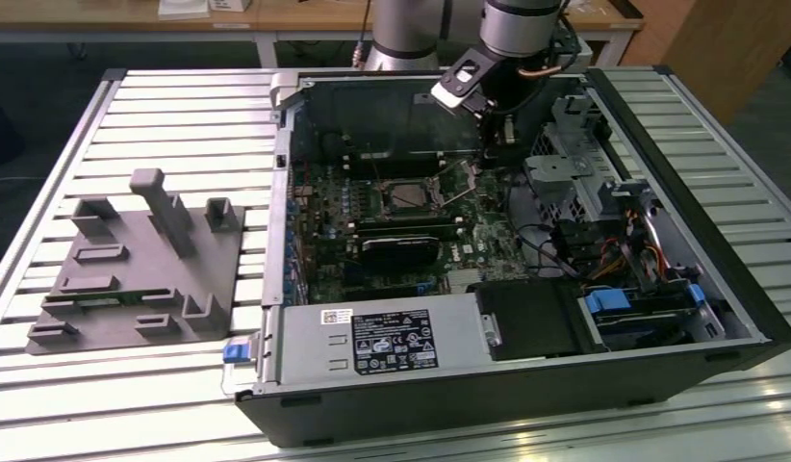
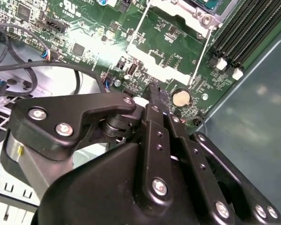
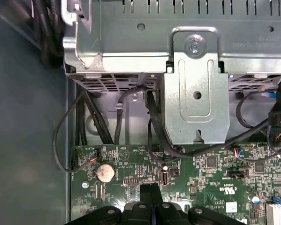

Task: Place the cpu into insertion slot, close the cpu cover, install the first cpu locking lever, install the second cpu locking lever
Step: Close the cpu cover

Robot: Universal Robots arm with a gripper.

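On the slatted metal table (image 1: 165, 106), with wooden benches (image 1: 318, 17) behind it, the open computer case (image 1: 524, 399) lies flat, and the gripper (image 3: 150, 188), its fingers pressed together on nothing, hangs low over the motherboard (image 1: 331, 241) near the metal drive cage (image 3: 131, 28), at the exterior view's right of the insertion slot (image 1: 409, 196).
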